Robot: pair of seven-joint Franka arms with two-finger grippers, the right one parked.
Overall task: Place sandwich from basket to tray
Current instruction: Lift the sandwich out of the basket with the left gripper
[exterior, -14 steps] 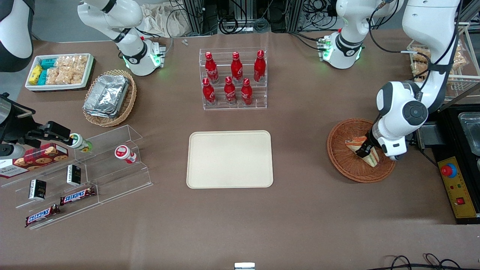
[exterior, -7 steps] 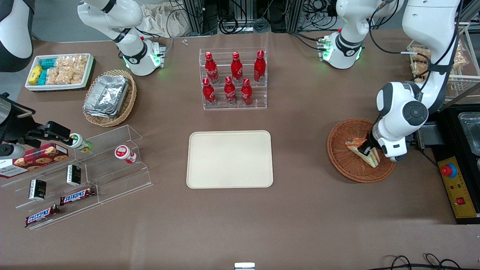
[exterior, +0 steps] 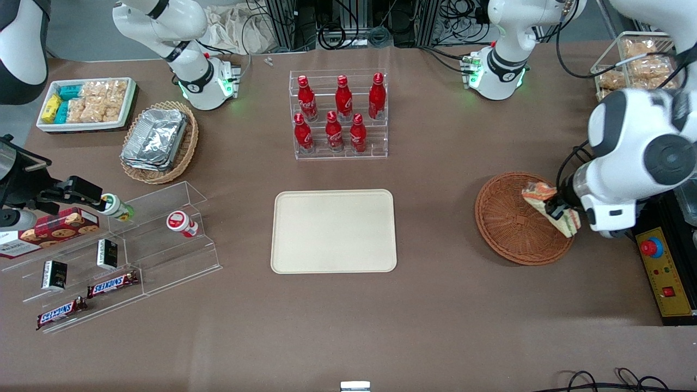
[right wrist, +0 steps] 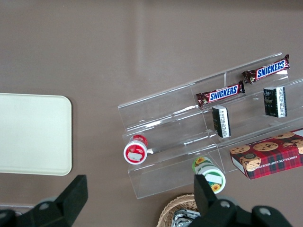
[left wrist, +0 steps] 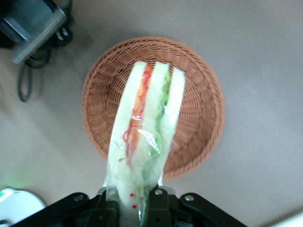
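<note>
Now, what we see:
Gripper: our left arm's gripper (exterior: 556, 209) is clamped on the sandwich, above the basket's rim on the working arm's side.
Sandwich: we see the sandwich (exterior: 549, 207) lifted clear of the basket, tilted, one end pinched between the fingers (left wrist: 163, 201); in the left wrist view its pale bread and orange and green layers (left wrist: 144, 137) hang over the basket.
Basket: the reddish-brown basket (exterior: 512, 223) sits on the table (exterior: 435, 305) toward the working arm's end, with nothing in it (left wrist: 199, 94).
Tray: we find the cream tray (exterior: 334, 231) bare, mid-table, well apart from the basket and nearer the front camera than the red bottles (exterior: 337, 111).
</note>
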